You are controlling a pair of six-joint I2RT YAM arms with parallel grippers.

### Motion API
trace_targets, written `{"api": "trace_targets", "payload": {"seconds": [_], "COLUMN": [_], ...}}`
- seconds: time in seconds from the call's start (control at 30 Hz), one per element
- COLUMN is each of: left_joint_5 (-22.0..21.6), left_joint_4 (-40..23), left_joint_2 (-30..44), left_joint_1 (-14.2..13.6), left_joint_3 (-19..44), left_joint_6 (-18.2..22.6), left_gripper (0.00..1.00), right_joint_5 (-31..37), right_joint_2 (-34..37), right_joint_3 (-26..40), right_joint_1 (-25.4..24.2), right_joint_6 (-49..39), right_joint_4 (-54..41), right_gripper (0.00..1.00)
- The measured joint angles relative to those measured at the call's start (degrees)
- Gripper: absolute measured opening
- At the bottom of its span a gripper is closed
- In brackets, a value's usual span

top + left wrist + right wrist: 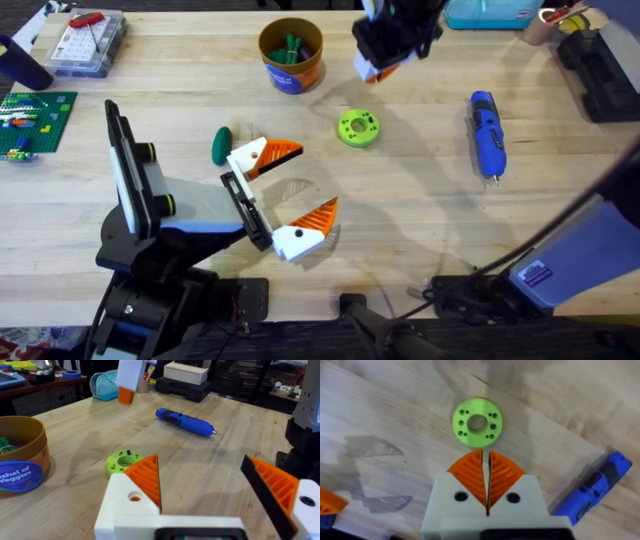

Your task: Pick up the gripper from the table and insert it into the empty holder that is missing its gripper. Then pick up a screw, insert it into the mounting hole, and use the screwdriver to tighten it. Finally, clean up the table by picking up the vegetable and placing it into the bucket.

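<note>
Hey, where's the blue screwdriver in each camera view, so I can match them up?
Overhead: the screwdriver lies at the right of the table, running up and down the picture with its tip nearest the bases.
Left wrist: upper middle, tip pointing right.
Right wrist: at the lower right edge, partly cut off.
Shared landmark: the green disc lies on the table near the screwdriver in all three.

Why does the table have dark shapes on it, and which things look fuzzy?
In the right wrist view, grey gripper-shaped shadows lie on the wood beside the sharp lime-green disc, while the screwdriver looks soft. In the left wrist view, the near orange pads are sharp and a white-and-orange gripper farther off is blurred. In the overhead view, faint shadows fall near the left gripper.
</note>
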Motion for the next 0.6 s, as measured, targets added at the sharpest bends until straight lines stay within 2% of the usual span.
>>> {"api": "trace_targets", "payload": {"seconds": [0.17, 0.6], "left_joint_5": [-0.04, -0.04], "left_joint_4": [0.00, 0.00], "left_joint_2": [0.00, 0.01], "left_joint_1": [0.00, 0.00], "left_joint_3": [0.00, 0.00], "left_joint_6": [-0.06, -0.19], "left_gripper": [0.987, 0.987], "right_joint_5": [-0.18, -0.16], "right_joint_2": [-0.72, -0.16], "right_joint_3": [2.00, 2.18], "right_joint_1": [0.43, 0.00], "right_joint_6": [-0.13, -0.13], "right_joint_4": [-2.07, -2.19], "right_gripper": [0.010, 0.004]}}
